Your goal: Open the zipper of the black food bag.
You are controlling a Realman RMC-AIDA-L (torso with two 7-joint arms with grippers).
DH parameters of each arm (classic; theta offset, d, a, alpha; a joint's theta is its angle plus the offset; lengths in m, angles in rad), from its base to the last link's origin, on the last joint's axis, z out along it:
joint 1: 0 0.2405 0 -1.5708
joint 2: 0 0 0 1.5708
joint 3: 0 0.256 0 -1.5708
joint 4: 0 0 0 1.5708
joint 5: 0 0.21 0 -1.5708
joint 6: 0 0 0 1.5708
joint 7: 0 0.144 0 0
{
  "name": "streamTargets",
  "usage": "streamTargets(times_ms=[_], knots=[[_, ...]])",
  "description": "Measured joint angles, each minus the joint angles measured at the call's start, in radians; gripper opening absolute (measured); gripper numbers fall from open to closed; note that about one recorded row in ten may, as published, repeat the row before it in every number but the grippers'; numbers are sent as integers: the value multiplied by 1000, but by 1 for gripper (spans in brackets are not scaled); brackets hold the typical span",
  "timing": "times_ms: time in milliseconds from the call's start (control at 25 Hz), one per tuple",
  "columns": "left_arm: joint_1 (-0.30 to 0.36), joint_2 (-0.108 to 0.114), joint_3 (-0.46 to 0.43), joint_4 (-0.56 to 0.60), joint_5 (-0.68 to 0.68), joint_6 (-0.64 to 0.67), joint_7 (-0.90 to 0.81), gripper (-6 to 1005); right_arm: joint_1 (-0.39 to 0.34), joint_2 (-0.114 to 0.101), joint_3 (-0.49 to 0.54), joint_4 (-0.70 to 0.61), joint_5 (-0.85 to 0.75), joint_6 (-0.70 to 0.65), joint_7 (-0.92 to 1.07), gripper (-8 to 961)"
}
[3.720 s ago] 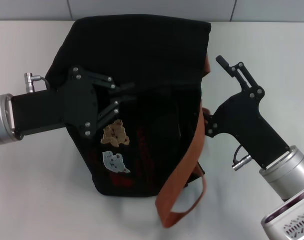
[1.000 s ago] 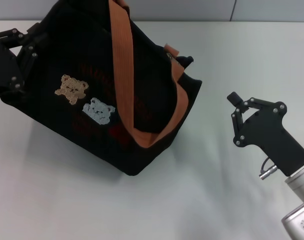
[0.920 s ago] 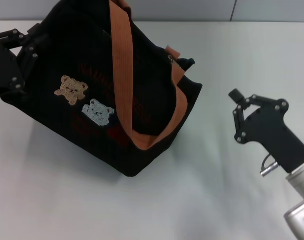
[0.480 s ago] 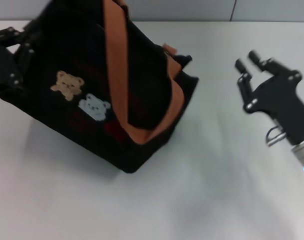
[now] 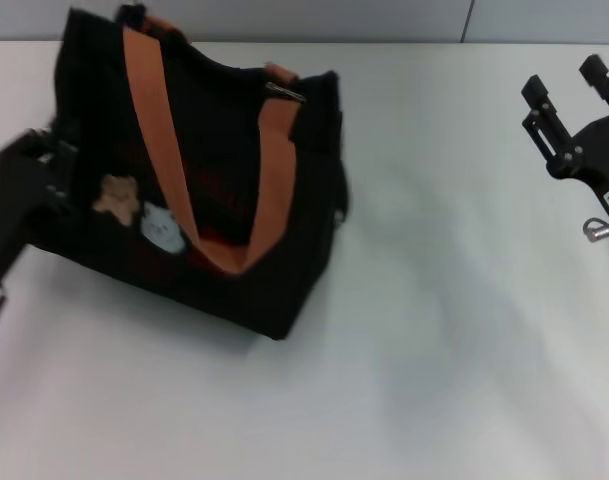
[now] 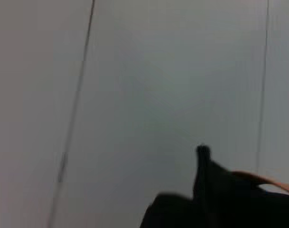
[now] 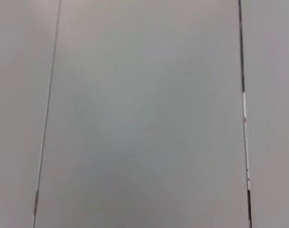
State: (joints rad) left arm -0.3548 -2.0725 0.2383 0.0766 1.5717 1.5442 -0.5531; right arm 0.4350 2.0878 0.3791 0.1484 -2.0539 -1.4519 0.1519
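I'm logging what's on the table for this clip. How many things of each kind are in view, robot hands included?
Black food bag: 1
Orange-brown strap handles: 2
Bear patches, tan and white: 2
Robot hands, left hand at the bag's side, right hand off the bag and open: 2
Total: 7

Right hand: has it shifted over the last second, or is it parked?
Yes. In the head view the right hand has moved up and outward, away from the black food bag, toward the wall seam and the view's right edge. Fingers open.
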Motion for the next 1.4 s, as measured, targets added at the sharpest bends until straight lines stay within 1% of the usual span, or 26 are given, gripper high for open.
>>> streamTargets(times_ms=[120, 200, 280, 320, 360, 440, 480, 520, 560, 600, 640, 680, 720, 760, 840, 880, 920, 960, 1040, 1080, 1120, 1160, 1200, 1240, 1280, 1400], knots=[[-24, -1, 14, -59, 16, -10, -3, 228, 19, 0, 16, -5, 0, 29, 17, 640], [-42, -1, 34, -83, 30, -6, -15, 230, 22, 0, 16, -5, 0, 33, 22, 658], [-55, -1, 51, -93, 34, 4, -23, 271, 26, -1, 16, -5, 0, 36, 37, 675], [-54, 1, 59, -82, 35, 25, -37, 291, 27, -4, 14, -13, -1, 34, 85, 684], [-54, 1, 59, -82, 35, 25, -37, 311, 27, -4, 14, -13, -1, 34, 85, 684], [-38, 5, 60, -32, 36, 54, -100, 352, 30, -7, 4, -45, -12, 16, 181, 684], [-26, 9, 60, 11, 35, 68, -156, 372, 32, -8, -4, -70, -22, 1, 235, 684], [-2, 12, 71, 118, 36, 97, -293, 392, 41, -13, -41, -157, -59, -62, 385, 684], [-2, 12, 71, 118, 36, 97, -293, 412, 41, -13, -41, -157, -59, -62, 385, 684], [14, 17, 84, 182, 36, 115, -354, 433, 45, -16, -69, -206, -85, -109, 460, 684], [21, 20, 93, 205, 35, 128, -381, 453, 49, -21, -102, -247, -105, -160, 516, 684], [45, 38, 125, 270, 36, 172, -435, 494, 51, -29, -153, -293, -125, -234, 570, 684], [69, 70, 175, 315, 36, 252, -473, 534, 52, -43, -259, -351, -141, -363, 620, 684], [80, 90, 208, 332, 37, 300, -482, 575, 52, -43, -259, -351, -141, -363, 620, 684], [98, 131, 278, 357, 43, 388, -491, 656, 54, -61, -396, -399, -143, -482, 656, 684], [106, 152, 327, 370, 45, 429, -492, 697, 57, -69, -468, -421, -143, -527, 671, 684], [114, 173, 395, 388, 52, 456, -495, 725, 63, -78, -548, -439, -143, -572, 689, 684], [114, 173, 395, 388, 52, 456, -495, 753, 73, -82, -620, -449, -143, -596, 699, 684], [113, 174, 413, 397, 68, 453, -497, 810, 84, -82, -689, -457, -143, -611, 705, 684], [108, 172, 423, 402, 86, 449, -499, 838, 91, -77, -711, -459, -143, -611, 706, 684], [84, 154, 427, 406, 159, 443, -497, 838, 102, -63, -738, -465, -143, -603, 706, 684], [76, 149, 426, 407, 175, 442, -497, 837, 102, -63, -738, -465, -143, -603, 706, 684], [67, 142, 424, 408, 198, 438, -496, 837, 106, -55, -745, -469, -143, -598, 706, 684], [67, 142, 424, 408, 198, 438, -496, 837, 110, -47, -750, -472, -143, -593, 707, 684], [55, 128, 421, 413, 222, 431, -496, 837, 112, -43, -752, -475, -143, -591, 707, 684], [46, 123, 421, 415, 226, 430, -500, 838, 117, -36, -754, -479, -143, -588, 714, 684]])
